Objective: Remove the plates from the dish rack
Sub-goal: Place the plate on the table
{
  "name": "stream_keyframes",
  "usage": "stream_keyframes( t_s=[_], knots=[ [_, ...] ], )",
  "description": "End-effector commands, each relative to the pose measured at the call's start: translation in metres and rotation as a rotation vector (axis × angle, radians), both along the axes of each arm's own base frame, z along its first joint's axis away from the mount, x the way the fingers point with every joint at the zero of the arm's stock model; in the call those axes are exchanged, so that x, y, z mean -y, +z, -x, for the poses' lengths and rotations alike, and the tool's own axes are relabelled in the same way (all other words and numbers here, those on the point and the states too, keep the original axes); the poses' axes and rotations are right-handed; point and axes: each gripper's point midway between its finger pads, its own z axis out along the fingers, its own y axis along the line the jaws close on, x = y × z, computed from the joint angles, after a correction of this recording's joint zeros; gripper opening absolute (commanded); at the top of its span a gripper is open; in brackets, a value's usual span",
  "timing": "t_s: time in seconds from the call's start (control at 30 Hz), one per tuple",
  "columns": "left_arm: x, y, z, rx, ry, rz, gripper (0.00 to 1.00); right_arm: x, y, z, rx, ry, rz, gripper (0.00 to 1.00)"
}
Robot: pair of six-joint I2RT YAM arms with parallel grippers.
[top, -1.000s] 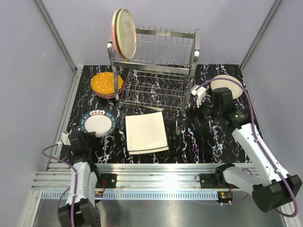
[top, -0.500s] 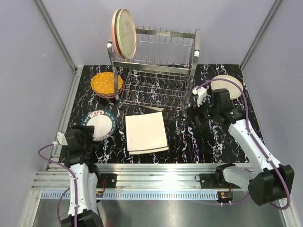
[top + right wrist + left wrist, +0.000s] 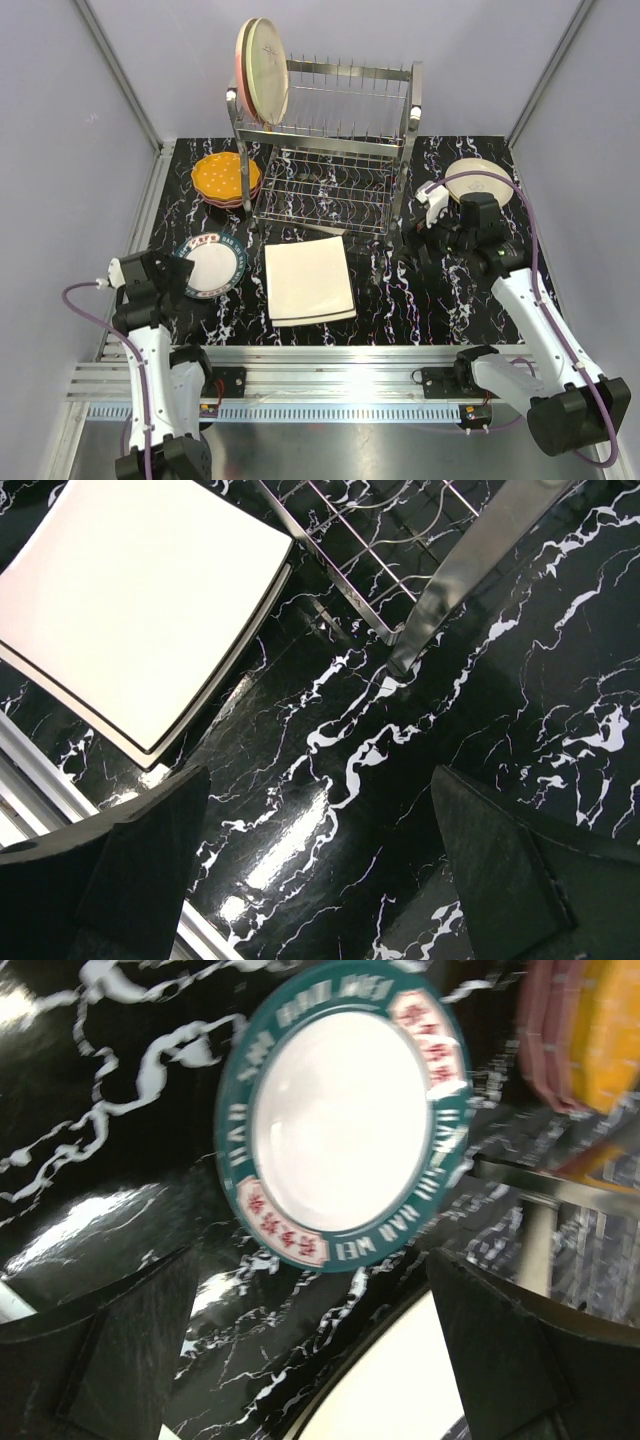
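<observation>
Top view: dish rack [image 3: 325, 150] at counter [image 3: 400, 290] rear; two cream-and-pink plates [image 3: 262, 70] upright on its upper left end, faces sideways.
Left wrist: my left pincer [image 3: 315, 1360] spread, near the flat teal-rimmed plate [image 3: 345, 1130].
Right wrist: my right pincer [image 3: 315, 870] spread, empty.

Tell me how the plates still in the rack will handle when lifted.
The plates look stiff and smooth, so probably slippery. Standing on edge atop the rack, they may roll or tip once freed. Probably fragile.

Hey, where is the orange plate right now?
Top view: the orange plate tops a pinkish stack at the left of the table, just left of the dish rack lower tier and behind the teal-rimmed plate.
</observation>
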Motion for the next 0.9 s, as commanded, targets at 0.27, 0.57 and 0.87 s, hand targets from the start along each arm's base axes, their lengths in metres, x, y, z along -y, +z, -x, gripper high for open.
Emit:
stream_keyframes(
  t_s=[0.27, 0.57, 0.87],
  knots=[
    [0.097, 0.132, -0.034, 0.671, -0.829, -0.216, 0.99, 0.012, 0.012, -0.012, 0.102, -0.045, 0.036, 1.0],
    [0.105, 0.179, -0.046, 0.54, -0.908, -0.494, 0.99, 0.022, 0.014, -0.016, 0.131, -0.081, 0.055, 1.0],
    [0.118, 0.225, -0.065, 0.507, -0.921, -0.602, 0.99, 0.03, 0.016, -0.019, 0.158, -0.117, 0.067, 1.0]
  ],
)
